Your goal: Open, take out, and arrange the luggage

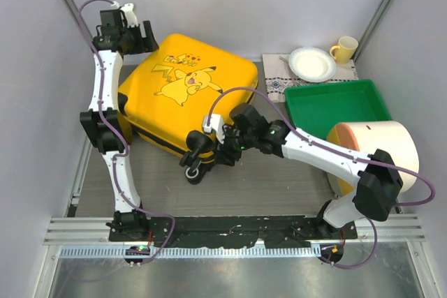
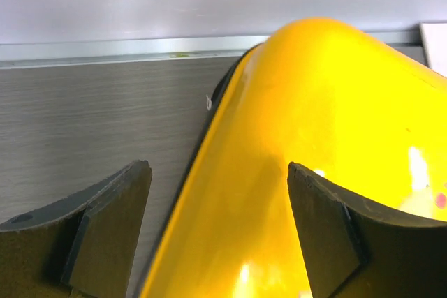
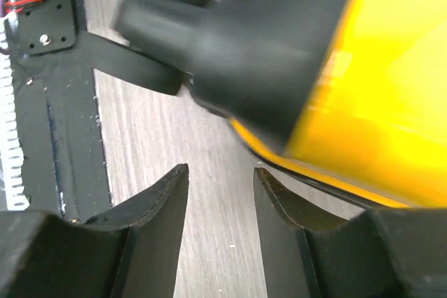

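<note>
1. Top view: the luggage (image 1: 185, 95) lies shut and flat on the table (image 1: 265, 186), its cartoon side up.
2. The left gripper (image 1: 143, 36) is at the luggage's far-left corner. The right gripper (image 1: 200, 157) is at its near corner, by the wheels (image 1: 192, 169).
3. To the right of the luggage are a green tray (image 1: 335, 106) and a cream cylinder (image 1: 380, 148). Farther back on that side are a plate (image 1: 312, 64) and a yellow mug (image 1: 343, 48).
4. Left wrist view: the left gripper (image 2: 220, 232) has its jaws spread wide and clamps nothing. One finger (image 2: 112, 228) is over the bare table (image 2: 91, 123), and the other finger (image 2: 328, 228) is over the luggage's rounded yellow corner (image 2: 314, 123).
5. Right wrist view: the right gripper (image 3: 220, 221) has its jaws parted, with only table (image 3: 209, 165) showing between them. The luggage's yellow shell (image 3: 380, 95) and a blurred black wheel housing (image 3: 237, 54) lie just beyond the fingertips (image 3: 171, 193).
</note>
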Robot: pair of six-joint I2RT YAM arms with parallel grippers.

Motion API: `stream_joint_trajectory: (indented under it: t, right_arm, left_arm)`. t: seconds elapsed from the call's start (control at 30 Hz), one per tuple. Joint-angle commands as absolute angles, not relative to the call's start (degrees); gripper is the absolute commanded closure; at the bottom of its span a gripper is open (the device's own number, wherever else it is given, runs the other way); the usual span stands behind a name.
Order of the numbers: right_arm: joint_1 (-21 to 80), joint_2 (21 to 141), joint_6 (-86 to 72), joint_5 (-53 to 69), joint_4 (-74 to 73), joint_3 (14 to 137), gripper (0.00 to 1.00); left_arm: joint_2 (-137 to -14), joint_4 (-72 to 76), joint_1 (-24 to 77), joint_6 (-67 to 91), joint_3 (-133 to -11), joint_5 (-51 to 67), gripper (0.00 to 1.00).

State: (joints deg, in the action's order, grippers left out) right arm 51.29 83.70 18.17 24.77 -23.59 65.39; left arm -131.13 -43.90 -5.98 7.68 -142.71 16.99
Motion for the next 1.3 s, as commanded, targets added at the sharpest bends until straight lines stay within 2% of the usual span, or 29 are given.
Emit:
stream_joint_trajectory:
  t: [0.0,0.03,0.1,0.2,0.3,0.5,0.63,0.7,0.83,1.03,1.13,1.27]
  right_arm:
    - [47.12,82.89,15.74,23.99,-21.88,71.45,0.51]
    - [46.15,82.18,15.38,23.99,-21.88,71.72,0.50]
    - [43.44,80.51,14.77,24.26,-22.85,73.21,0.49]
    - [38.17,79.72,12.22,24.00,-23.03,76.63,0.47]
    - [33.24,81.90,9.67,21.90,-21.36,81.11,0.47]
    - [23.56,90.16,1.59,4.24,-11.17,88.93,0.49]
    - [21.27,101.12,-1.22,-5.08,-5.91,96.23,0.51]
    - [19.34,105.18,-3.51,-7.11,-4.49,100.71,0.53]
    - [16.79,114.86,-5.45,-1.51,-4.05,109.67,0.54]
    - [16.00,121.29,-1.85,15.88,-0.97,107.77,0.54]
    - [16.00,119.54,-1.67,25.29,-0.79,102.42,0.55]
    - [16.70,115.50,-1.67,30.32,-1.93,95.47,0.57]
  left_arm:
    - [-119.21,-42.39,-10.18,6.49,-135.30,17.75,0.16]
    - [-112.57,-40.01,-11.50,7.46,-127.52,18.71,0.15]
    - [-106.99,-37.62,-15.89,9.22,-122.28,23.28,0.14]
    - [-97.93,-42.00,-18.98,7.05,-114.89,24.61,0.15]
    - [-87.22,-44.65,-19.95,5.45,-100.44,23.91,0.17]
    - [-67.19,-44.64,-20.04,6.33,-77.91,25.40,0.22]
    - [-61.97,-48.42,-20.04,6.50,-70.85,23.82,0.26]
    - [-60.91,-49.56,-20.13,7.21,-68.57,23.55,0.28]
    - [-61.78,-50.71,-19.95,9.31,-65.83,21.71,0.32]
    - [-72.21,-42.92,-20.13,11.77,-66.88,18.72,0.32]
    - [-79.43,-38.15,-19.95,12.65,-73.37,19.16,0.32]
    - [-96.79,-36.12,-19.95,13.80,-89.94,21.27,0.31]
